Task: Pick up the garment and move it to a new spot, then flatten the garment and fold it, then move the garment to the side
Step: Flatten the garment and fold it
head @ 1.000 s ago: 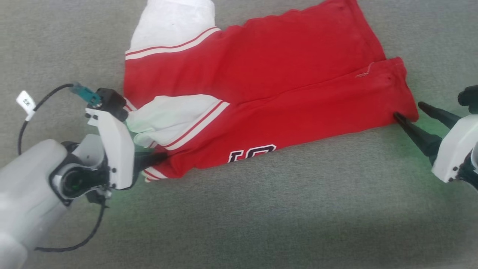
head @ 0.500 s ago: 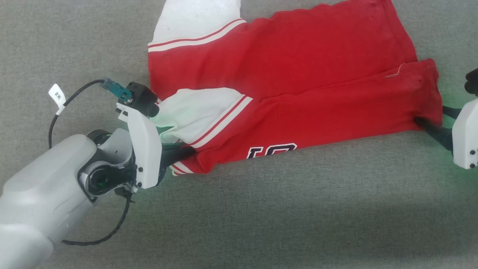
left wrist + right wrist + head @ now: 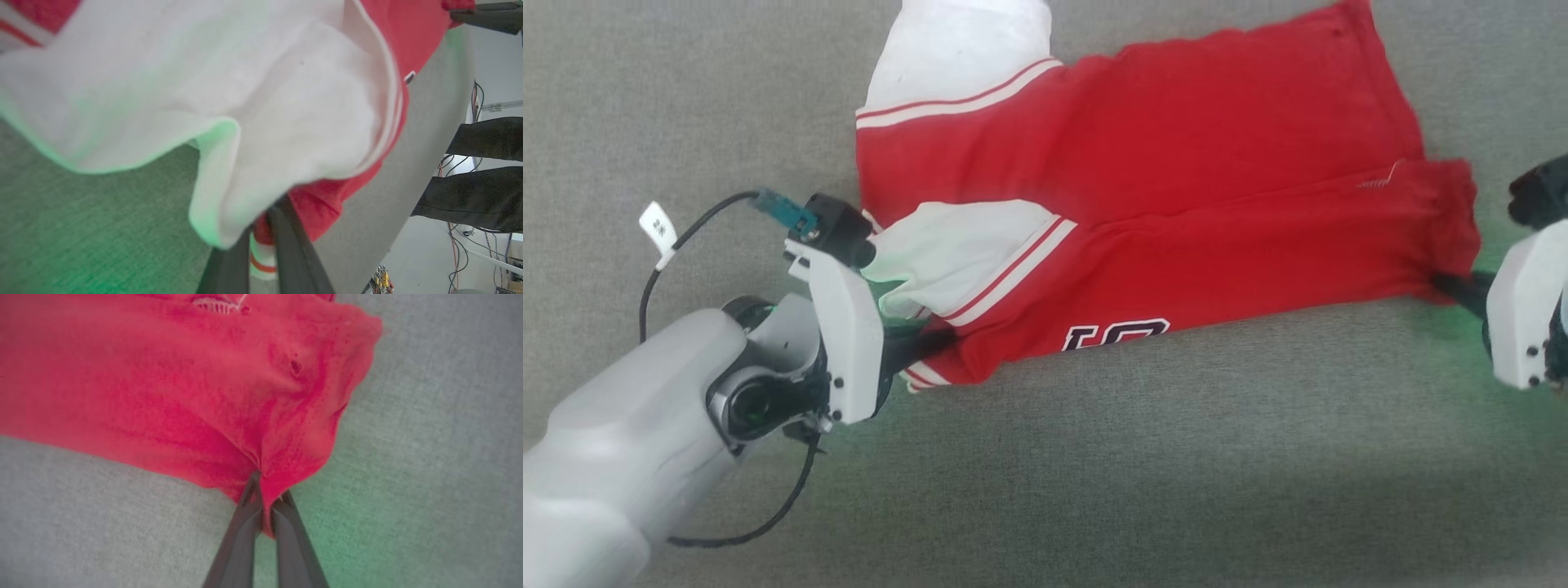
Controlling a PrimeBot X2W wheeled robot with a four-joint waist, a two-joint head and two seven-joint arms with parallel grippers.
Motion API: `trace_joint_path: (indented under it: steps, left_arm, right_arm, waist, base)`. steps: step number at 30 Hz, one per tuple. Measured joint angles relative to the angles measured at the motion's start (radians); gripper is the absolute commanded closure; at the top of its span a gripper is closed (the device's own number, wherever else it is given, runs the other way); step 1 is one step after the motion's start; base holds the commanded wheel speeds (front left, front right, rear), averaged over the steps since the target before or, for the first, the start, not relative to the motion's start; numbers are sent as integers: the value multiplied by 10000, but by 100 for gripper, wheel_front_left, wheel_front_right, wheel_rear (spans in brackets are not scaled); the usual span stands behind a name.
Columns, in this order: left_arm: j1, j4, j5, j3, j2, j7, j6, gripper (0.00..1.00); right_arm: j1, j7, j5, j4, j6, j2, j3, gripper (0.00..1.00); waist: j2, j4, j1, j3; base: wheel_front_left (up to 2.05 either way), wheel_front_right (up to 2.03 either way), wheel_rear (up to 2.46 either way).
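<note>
Right claw point(image 3: 267, 490) has clamped shut on the garment point(image 3: 1143, 163) hem, left claw point(image 3: 263, 218) grasping the opposite end, lettering point(image 3: 1115, 333) half folded under.

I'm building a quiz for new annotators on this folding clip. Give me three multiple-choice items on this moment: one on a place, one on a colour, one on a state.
1. Where does the right hand grip the shirt?
A. a white sleeve
B. a red corner at the end away from the sleeves
C. the black lettering

2. What colour is the sleeve beside the left hand?
A. white
B. black
C. blue

3. How does the right hand stand?
A. wide open above the cloth
B. shut on the cloth
C. shut, apart from the cloth

Answers:
1 B: the right wrist view shows plain red cloth bunched at its fingers.
2 A: the head view shows white cloth edged with striped trim.
3 B: a red fold is pinched between its fingers.
</note>
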State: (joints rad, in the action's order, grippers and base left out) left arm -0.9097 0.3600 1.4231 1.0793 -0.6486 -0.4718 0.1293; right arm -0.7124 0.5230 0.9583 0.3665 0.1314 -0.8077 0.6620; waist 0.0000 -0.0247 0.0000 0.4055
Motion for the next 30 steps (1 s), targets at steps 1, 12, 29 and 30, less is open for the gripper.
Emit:
trace_joint_path:
  steps: [1,12,29,30]
  left_arm:
    - [59,-29,2,0,-48,69,0,100]
    - [1191,-1398,12,27,-1513,736,-10,100]
    - [2294,-2778,-33,-209,-2608,1864,-690,0]
    - [2289,-2786,-36,-288,-2652,1956,-725,0]
  right_arm:
    - [86,-6,2,-69,0,-17,35,100]
    - [2218,-171,537,-1448,0,-543,-504,100]
    - [4275,-1423,-742,-2385,0,165,-3043,0]
    - [4287,-1507,-888,-2443,0,247,-3237,0]
  waist:
    - [0,-20,0,-80]
    - [0,-191,0,-1022]
    - [0,-358,0,-1174]
    - [0,-365,0,-1174]
  base:
    - [0,0,0]
    - [0,0,0]
    - [0,0,0]
    - [0,0,0]
